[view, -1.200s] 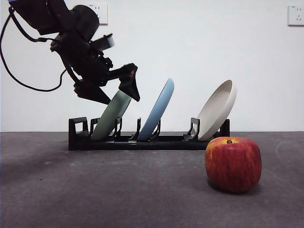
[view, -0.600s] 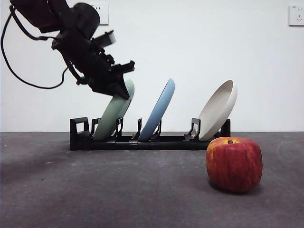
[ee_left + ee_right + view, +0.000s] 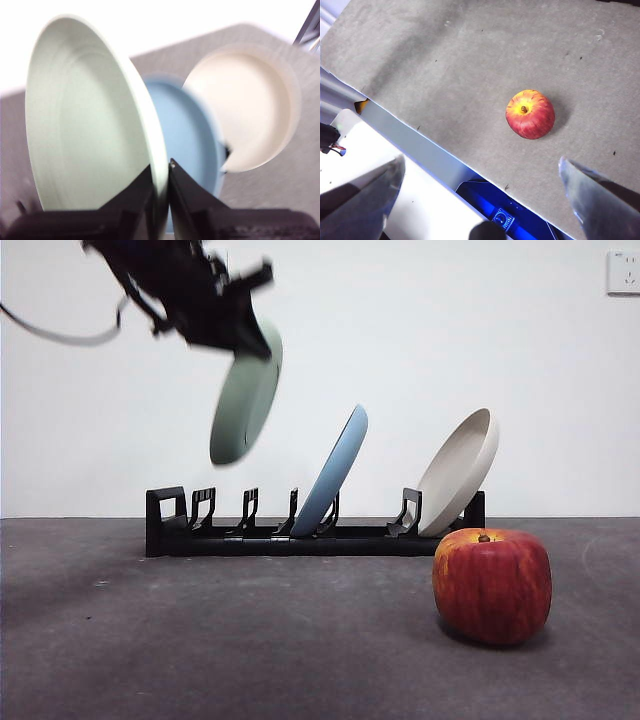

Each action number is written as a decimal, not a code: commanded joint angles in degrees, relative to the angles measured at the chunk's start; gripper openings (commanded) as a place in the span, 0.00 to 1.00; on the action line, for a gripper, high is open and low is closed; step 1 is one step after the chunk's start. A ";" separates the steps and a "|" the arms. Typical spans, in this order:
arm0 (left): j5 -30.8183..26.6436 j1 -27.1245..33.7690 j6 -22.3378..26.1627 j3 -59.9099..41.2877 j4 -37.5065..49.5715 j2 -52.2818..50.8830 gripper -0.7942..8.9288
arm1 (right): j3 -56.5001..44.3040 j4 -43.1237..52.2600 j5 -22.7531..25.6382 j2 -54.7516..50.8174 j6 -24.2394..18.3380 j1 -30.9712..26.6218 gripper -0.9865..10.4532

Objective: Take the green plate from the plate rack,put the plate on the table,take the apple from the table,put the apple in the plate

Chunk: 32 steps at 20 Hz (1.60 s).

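The green plate [image 3: 245, 400] hangs tilted in the air above the left end of the plate rack [image 3: 300, 538], clear of its slots. My left gripper [image 3: 260, 338] comes in from the top left and is shut on the plate's upper rim; in the left wrist view its jaws [image 3: 161, 170] pinch the rim of the green plate [image 3: 85, 130]. The apple [image 3: 491, 585] stands on the table [image 3: 250, 640] at the front right. My right gripper [image 3: 481, 162] is open, high above the table [image 3: 470, 65], with the apple [image 3: 530, 114] far below it.
A light blue plate [image 3: 333, 472] leans in the rack's middle slot and a beige plate [image 3: 458, 472] at its right end. In the left wrist view both the blue plate [image 3: 185, 125] and the beige plate [image 3: 245, 110] lie behind the green one. The right wrist view shows the table's front edge.
My left gripper closed on the green plate's rim and lifted it up out of the rack's left slot. The apple and the other plates have not moved.
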 commanded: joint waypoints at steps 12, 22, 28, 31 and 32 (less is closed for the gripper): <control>-20.92 -18.97 17.29 -0.68 -38.62 -22.80 0.08 | 0.17 0.35 -0.15 0.00 0.35 0.09 0.66; -33.42 -30.27 20.06 -22.84 -20.52 -14.38 0.08 | 0.17 0.31 -0.17 0.00 0.77 0.11 0.66; -36.22 -31.06 25.05 -23.26 -12.85 -2.34 0.08 | 0.17 0.31 -0.17 0.00 0.77 0.11 0.66; -37.40 -32.20 26.58 -23.26 -9.53 1.33 0.08 | 0.17 0.31 -0.15 0.02 0.77 0.11 0.66; -37.46 -32.57 27.02 -23.26 -8.66 2.25 0.08 | 0.17 0.31 -0.15 0.02 0.77 0.11 0.66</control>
